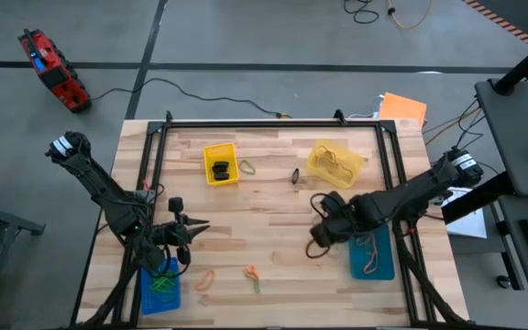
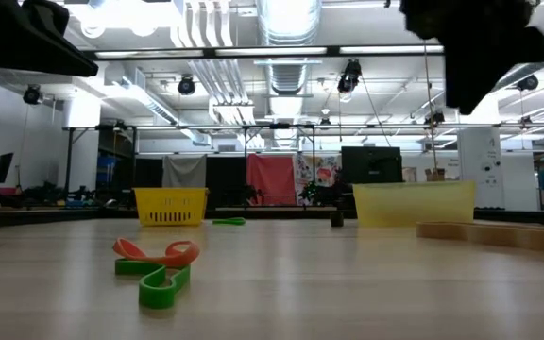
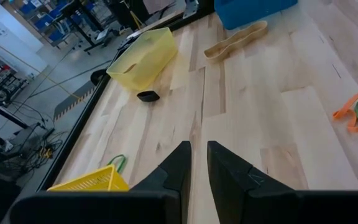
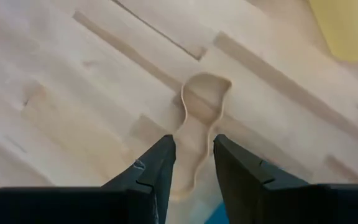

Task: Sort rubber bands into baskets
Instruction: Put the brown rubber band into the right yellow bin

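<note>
My right gripper (image 4: pixel 194 146) (image 1: pixel 319 238) hangs open above the table, pointing steeply down. A tan rubber band (image 4: pixel 201 121) lies flat on the wood below the gap between its fingers, beside the teal-blue basket (image 1: pixel 374 257), which holds more tan bands. My left gripper (image 3: pixel 199 152) (image 1: pixel 198 226) is shut on nothing, above the table's near left. The bright yellow basket (image 1: pixel 220 163) holds black bands. The pale yellow basket (image 1: pixel 335 160) and the bright blue basket (image 1: pixel 160 286), with green bands inside, also stand on the table.
Loose bands lie on the wood: a green one (image 1: pixel 247 168) by the bright yellow basket, a black one (image 1: pixel 295 175), an orange one (image 1: pixel 205 280), and an orange and green pair (image 2: pixel 157 264) near the front edge. A flat orange sheet (image 1: pixel 403 108) lies at the far right corner.
</note>
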`<state>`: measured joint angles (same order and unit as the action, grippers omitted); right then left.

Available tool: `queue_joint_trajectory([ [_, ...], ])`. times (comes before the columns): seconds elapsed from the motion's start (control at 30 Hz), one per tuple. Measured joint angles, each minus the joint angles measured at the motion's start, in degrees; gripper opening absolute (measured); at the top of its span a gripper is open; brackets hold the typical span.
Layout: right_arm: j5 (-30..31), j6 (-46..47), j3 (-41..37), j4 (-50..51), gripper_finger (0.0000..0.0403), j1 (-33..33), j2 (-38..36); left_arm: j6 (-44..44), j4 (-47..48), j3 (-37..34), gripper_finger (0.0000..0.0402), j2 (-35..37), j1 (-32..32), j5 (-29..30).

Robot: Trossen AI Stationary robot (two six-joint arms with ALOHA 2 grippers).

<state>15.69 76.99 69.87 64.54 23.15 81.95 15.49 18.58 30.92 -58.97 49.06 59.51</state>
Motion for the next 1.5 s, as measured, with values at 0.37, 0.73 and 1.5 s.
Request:
queue_joint_trajectory([
  [0.37, -4.0, -11.4, 0.0, -5.9, 0.0137, -6.8, 7.3, 0.0, -0.2, 0.0, 0.0037, -0.7, 0.0, 0.0],
  [0.73, -11.7, -16.8, 0.0, -9.4, 0.0148, -8.9, 16.7, 0.0, -0.2, 0.0, 0.0037, -0.7, 0.0, 0.0],
  [1.5, -14.7, -26.0, 0.2, -13.0, 0.0013, -12.3, 24.5, 0.0, -0.2, 0.0, 0.0037, -0.7, -0.1, 0.0],
])
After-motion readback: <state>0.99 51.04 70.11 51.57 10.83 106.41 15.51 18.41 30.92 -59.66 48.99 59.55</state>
